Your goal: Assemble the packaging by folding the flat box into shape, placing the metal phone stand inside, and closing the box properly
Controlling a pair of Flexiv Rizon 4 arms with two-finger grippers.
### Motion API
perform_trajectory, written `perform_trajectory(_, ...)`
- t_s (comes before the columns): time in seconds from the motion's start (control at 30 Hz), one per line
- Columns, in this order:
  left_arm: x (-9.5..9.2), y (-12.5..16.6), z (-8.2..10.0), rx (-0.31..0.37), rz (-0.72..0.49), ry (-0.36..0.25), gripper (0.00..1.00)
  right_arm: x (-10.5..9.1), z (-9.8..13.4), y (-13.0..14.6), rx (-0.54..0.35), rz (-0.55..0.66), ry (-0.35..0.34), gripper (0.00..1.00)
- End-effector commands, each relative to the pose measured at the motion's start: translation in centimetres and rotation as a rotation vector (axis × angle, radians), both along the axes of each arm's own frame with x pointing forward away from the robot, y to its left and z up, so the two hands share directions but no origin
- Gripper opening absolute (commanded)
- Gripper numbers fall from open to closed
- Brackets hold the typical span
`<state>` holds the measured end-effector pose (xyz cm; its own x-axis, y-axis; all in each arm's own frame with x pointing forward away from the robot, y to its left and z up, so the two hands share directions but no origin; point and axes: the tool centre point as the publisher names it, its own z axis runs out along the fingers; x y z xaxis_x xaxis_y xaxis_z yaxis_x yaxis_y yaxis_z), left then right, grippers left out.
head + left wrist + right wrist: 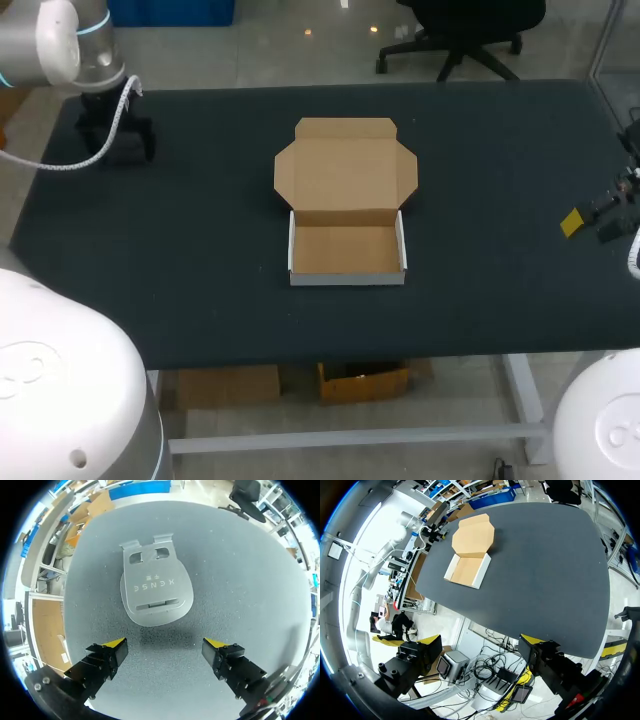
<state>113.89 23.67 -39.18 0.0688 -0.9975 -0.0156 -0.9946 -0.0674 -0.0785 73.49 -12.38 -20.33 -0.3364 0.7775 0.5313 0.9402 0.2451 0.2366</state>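
While the left jaws hang spread wide over the far left corner of the table (200, 230), the metal phone stand (156, 587) lies flat on the dark surface just ahead of them, touched by neither of the yellow fingertips (114, 643). Its grey plate has two cut-outs at the end farthest from the jaws. From the head view the stand is hidden beneath the left arm (95, 60).

At the middle of the table sits the cardboard box (346, 250), well apart from both arms. Its tray has its low walls folded up, white outside and brown within. Its lid (345, 170) lies open and flat on the far side, side flaps spread out.

The right arm (615, 205) is at the table's right edge, and the right jaws are spread wide, just inside that edge.
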Motion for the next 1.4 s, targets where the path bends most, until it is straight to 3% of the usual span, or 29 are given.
perform_trajectory(0.03, 0.1, 0.0, 0.0, 0.003, 0.001, 0.003, 1.0, -0.1, 0.1, -0.1, 0.001, 0.002, 0.001, 1.0)
perform_trajectory(0.43, 0.5, -0.1, 0.3, -0.016, 0.013, -0.023, 1.0, -0.1, 0.1, -0.1, 0.001, 0.002, 0.001, 1.0)
perform_trajectory(1.4, 3.4, 0.1, -0.3, -0.016, 0.025, -0.011, 1.0, -0.1, 0.1, -0.1, 0.001, 0.002, 0.001, 1.0)
